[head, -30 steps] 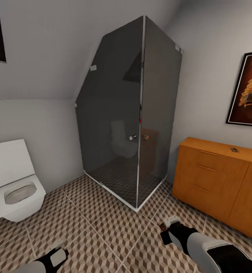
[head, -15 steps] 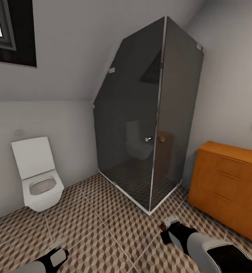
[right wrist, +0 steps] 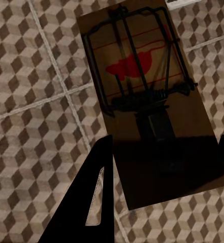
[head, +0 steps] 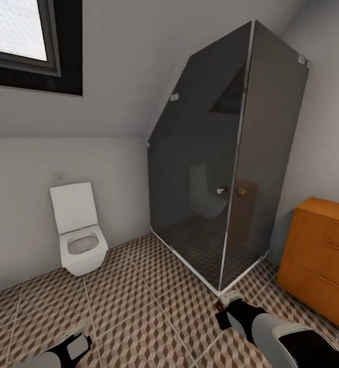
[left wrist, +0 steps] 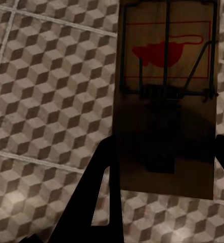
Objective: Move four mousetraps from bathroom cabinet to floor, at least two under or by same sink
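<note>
In the left wrist view a brown wooden mousetrap with a red mouse print and dark wire sits between the fingers of my left gripper, which is shut on it above the cube-patterned bathroom floor. My right gripper is likewise shut on a second mousetrap. In the head view the left gripper and right gripper hang low over the floor. The orange-brown cabinet stands at the right edge. The bathroom sink is out of view.
A white square toilet hangs on the left wall under a dark-framed window. A dark glass shower enclosure fills the corner between toilet and cabinet, its front corner close to my right gripper.
The camera has turned left: toilet, shower and cabinet slid right in the picture, the window came in, and the wall picture left. Both grippers keep their places and their mousetraps.
</note>
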Controlling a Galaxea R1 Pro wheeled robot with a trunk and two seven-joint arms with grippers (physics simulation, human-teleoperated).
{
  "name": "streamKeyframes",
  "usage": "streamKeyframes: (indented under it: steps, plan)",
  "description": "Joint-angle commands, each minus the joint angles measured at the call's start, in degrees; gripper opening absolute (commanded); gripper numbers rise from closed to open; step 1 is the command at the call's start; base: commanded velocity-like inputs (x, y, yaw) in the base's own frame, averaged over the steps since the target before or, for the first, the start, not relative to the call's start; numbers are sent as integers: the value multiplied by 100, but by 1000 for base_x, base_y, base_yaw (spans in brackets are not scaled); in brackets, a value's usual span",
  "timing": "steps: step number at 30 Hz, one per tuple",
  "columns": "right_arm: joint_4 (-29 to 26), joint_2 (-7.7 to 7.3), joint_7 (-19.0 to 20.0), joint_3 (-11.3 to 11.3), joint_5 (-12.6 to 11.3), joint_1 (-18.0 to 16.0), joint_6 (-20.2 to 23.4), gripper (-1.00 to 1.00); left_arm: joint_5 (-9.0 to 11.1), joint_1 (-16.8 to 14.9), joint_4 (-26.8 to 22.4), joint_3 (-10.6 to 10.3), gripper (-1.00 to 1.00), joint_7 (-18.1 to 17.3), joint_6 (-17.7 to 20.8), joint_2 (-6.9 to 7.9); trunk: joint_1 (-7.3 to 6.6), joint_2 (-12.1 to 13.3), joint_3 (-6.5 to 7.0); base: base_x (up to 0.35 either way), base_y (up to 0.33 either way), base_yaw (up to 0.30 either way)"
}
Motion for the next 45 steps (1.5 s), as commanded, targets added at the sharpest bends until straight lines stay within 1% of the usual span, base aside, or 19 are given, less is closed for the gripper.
streamKeyframes:
  steps: [1, 28, 34, 45]
  plan:
    - [10, 3, -1, 12, 58, -8, 14, -100, -20, -3, -2, 42, -100, 15, -2, 1, 0, -4, -3, 0, 0, 269]
    - [10, 2, -12, 11, 58, -8, 14, -100, -20, -3, -2, 42, -100, 15, 11, 7, 0, -4, 93, 0, 0, 269]
    - [10, -2, -8, 10, 58, -8, -20, -100, -20, -1, -2, 42, -100, 15, 11, 7, 0, -4, 81, 0, 0, 273]
    - [10, -8, -1, 9, 58, -8, -30, -100, -20, -2, -2, 42, -100, 15, 11, 7, 0, -4, 17, 0, 0, 244]
